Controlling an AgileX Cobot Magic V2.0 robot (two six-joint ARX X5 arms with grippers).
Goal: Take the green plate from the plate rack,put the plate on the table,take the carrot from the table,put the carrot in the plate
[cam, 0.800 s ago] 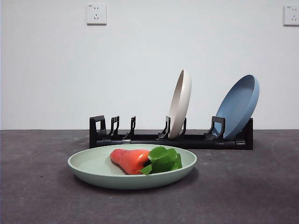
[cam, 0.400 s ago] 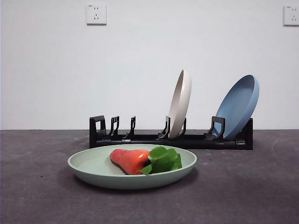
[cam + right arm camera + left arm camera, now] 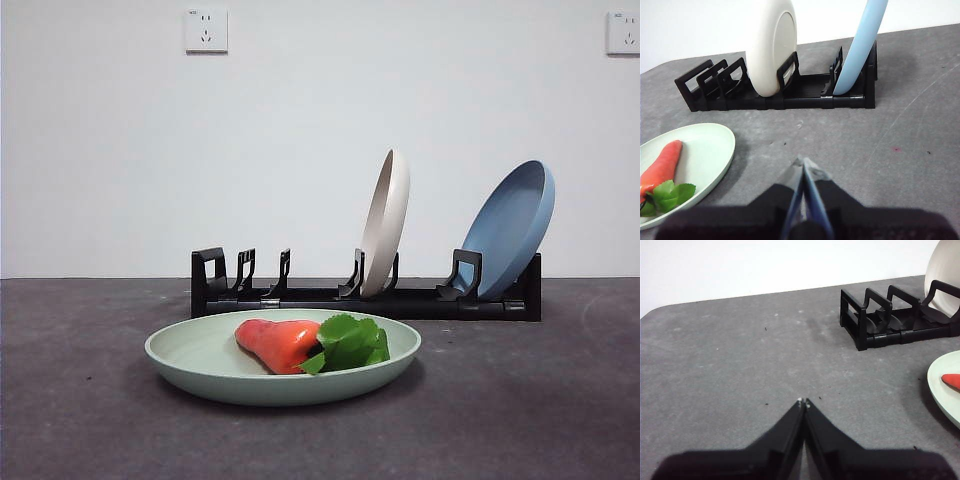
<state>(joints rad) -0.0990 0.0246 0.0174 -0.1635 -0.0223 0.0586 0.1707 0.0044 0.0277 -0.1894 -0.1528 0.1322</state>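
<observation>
The green plate [image 3: 200, 362] lies flat on the dark grey table [image 3: 520, 400] in front of the black plate rack [image 3: 300, 295]. The carrot [image 3: 280, 343] lies in the plate, its green leaves to the right. The plate's edge and the carrot's end also show in the left wrist view [image 3: 946, 390], and both show in the right wrist view [image 3: 705, 150]. My left gripper [image 3: 803, 402] is shut and empty above bare table, away from the rack's end. My right gripper [image 3: 801, 162] is shut and empty, in front of the rack [image 3: 805, 95]. Neither arm shows in the front view.
A cream-beige plate [image 3: 386, 222] stands upright in the rack's middle. A blue plate [image 3: 512, 226] leans in its right end. The rack's left slots [image 3: 245, 272] hold nothing. A white wall with two sockets stands behind the table.
</observation>
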